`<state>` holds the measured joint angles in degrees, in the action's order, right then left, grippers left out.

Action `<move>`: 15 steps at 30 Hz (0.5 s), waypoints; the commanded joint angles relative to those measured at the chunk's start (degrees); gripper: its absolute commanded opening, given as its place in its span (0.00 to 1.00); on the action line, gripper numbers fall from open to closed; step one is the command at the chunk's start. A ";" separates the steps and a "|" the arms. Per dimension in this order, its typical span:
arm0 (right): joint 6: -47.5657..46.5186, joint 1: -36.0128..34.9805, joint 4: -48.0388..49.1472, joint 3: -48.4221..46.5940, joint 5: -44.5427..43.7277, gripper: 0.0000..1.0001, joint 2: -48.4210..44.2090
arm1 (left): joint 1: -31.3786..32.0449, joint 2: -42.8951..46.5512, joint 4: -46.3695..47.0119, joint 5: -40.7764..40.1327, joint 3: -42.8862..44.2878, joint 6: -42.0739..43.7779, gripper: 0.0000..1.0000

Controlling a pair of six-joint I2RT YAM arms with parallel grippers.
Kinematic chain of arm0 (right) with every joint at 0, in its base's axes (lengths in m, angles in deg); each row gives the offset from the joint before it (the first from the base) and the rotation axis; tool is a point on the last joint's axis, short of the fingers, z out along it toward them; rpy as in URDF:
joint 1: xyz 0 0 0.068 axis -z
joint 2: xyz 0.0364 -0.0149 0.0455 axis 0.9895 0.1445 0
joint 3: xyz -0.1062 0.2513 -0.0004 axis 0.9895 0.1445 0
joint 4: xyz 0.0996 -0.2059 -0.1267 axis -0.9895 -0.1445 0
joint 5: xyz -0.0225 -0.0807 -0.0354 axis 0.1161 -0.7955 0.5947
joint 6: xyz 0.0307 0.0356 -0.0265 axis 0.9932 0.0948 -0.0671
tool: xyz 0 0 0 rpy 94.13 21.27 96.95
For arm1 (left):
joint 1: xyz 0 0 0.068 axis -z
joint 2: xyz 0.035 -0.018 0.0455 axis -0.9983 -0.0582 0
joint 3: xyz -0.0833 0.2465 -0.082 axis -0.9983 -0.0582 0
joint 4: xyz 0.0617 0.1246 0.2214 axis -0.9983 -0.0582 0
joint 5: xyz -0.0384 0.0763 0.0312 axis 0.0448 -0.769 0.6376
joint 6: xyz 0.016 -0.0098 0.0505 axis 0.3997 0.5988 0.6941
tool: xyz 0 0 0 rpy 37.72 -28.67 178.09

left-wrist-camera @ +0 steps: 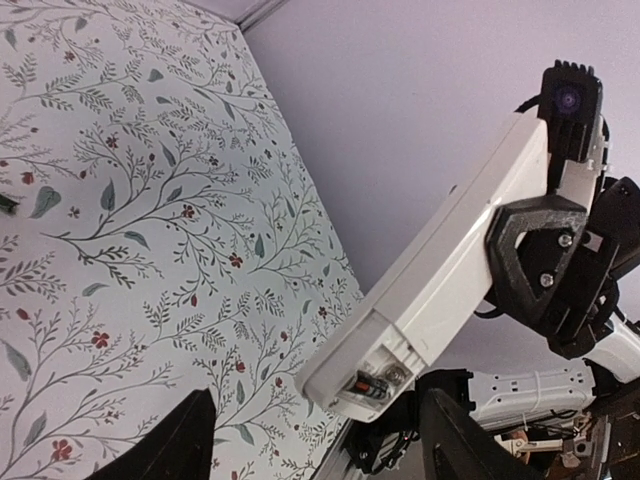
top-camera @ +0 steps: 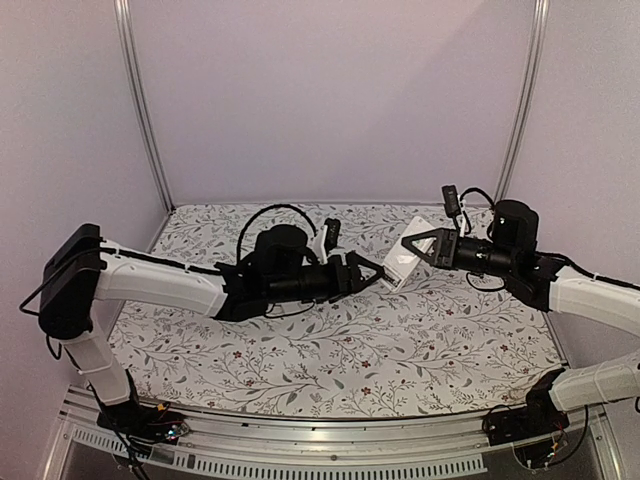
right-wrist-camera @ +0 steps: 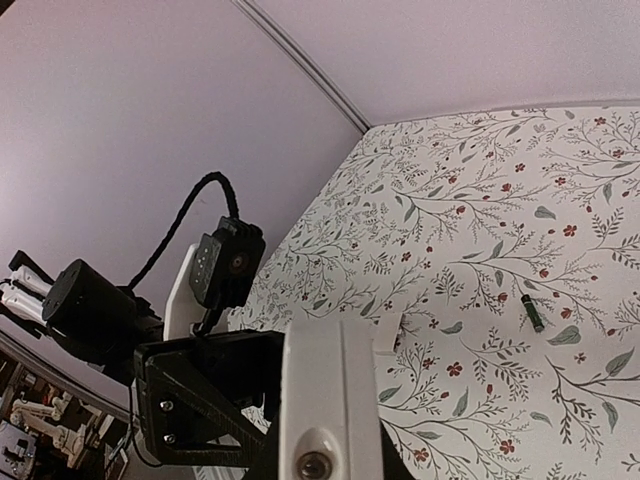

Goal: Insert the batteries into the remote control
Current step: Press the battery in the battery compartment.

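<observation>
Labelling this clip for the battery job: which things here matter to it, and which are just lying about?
Job: remote control, gripped by the right tool; second battery, apparently in its bay; loose battery; open left tool.
Lying about: small white plate; floral table cover.

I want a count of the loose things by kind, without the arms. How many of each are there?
Remote: 1
Loose battery: 1
Dark piece in the remote's open bay, maybe a second battery: 1
Small white plate: 1
Total: 4
</observation>
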<state>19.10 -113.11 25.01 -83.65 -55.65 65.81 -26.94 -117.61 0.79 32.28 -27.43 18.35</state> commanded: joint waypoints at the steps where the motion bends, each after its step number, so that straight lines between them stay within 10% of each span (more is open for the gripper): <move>1: -0.81 -0.55 0.08 0.27 -2.30 0.00 -0.61 | 0.95 -2.46 0.57 -0.06 2.92 -0.43 0.71; 15: 0.34 -1.22 0.83 -0.18 -2.66 0.00 -0.78 | 1.88 -5.76 2.24 2.03 5.75 0.03 0.63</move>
<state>19.41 -113.94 24.94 -83.65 -57.35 65.83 -25.74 -121.85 1.97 33.22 -22.97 18.09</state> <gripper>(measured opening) 0.131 0.653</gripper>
